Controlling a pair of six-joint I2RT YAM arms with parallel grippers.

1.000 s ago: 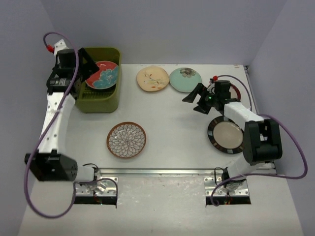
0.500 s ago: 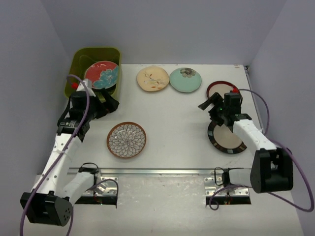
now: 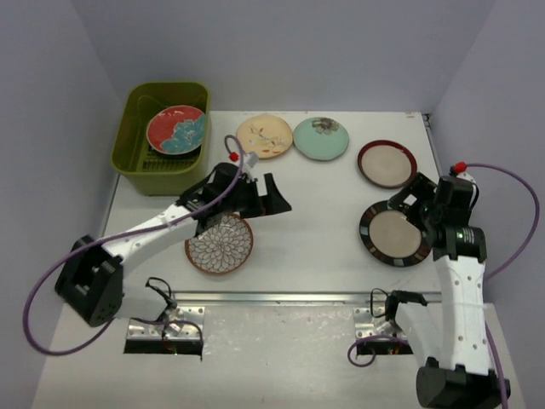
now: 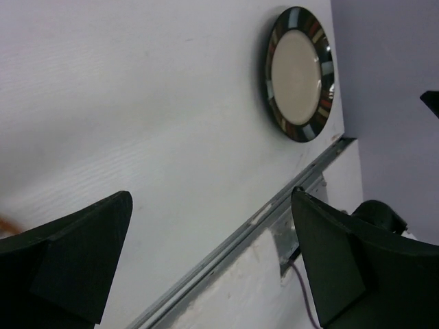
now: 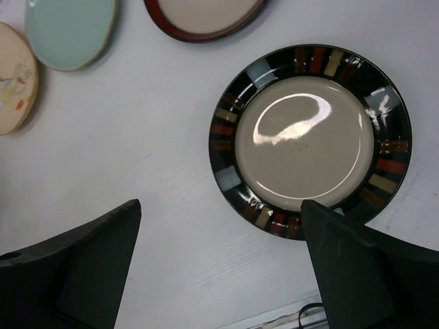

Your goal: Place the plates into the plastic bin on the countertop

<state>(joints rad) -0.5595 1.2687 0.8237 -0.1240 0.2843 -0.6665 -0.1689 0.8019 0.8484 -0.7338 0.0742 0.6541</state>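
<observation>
The olive-green plastic bin (image 3: 134,153) stands at the back left of the white countertop (image 3: 315,204), with a red and blue plate (image 3: 176,129) inside it. My left gripper (image 3: 271,198) (image 4: 212,264) hangs open and empty over the middle of the countertop, just beyond a brown floral plate (image 3: 219,244). My right gripper (image 3: 411,198) (image 5: 219,267) is open and empty above the rim of a black-rimmed plate (image 3: 393,233) (image 5: 309,140) (image 4: 298,72). A cream plate (image 3: 264,136) (image 5: 12,79), a mint plate (image 3: 320,138) (image 5: 68,31) and a red-rimmed plate (image 3: 387,163) (image 5: 206,15) lie along the back.
A metal rail (image 3: 281,297) (image 4: 233,240) runs along the countertop's front edge, with the arm bases in front of it. Lilac walls close in the left, back and right sides. Purple cables loop from both arms.
My left arm has swung from the bin to the middle of the countertop, over the floral plate. My right arm has drawn back from the mint plate to the black-rimmed plate.
</observation>
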